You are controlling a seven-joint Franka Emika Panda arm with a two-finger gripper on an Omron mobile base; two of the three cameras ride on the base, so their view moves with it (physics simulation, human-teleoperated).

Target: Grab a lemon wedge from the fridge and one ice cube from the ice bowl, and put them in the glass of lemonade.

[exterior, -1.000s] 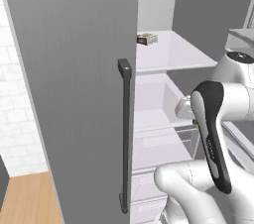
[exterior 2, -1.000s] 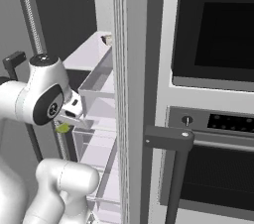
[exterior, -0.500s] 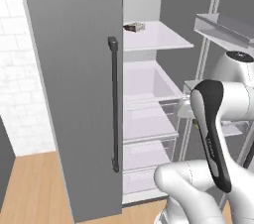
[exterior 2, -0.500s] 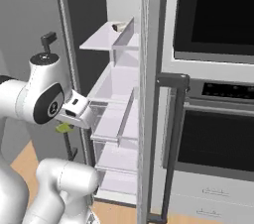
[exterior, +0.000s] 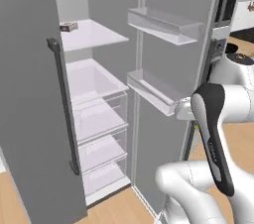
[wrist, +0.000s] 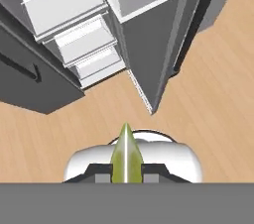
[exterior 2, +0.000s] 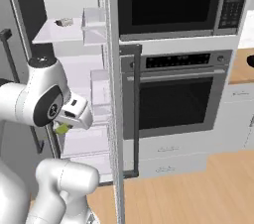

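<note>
My gripper (wrist: 126,168) pinches the lemon wedge (wrist: 126,157) at lower centre, above wooden floor (wrist: 208,84); the open fridge (wrist: 74,29) fills the upper left.

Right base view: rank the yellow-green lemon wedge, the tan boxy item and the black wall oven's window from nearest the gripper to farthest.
1. Yellow-green lemon wedge, pinched in the gripper.
2. Tan boxy item, on the fridge's top shelf, above.
3. Black wall oven's window, to the right.
</note>
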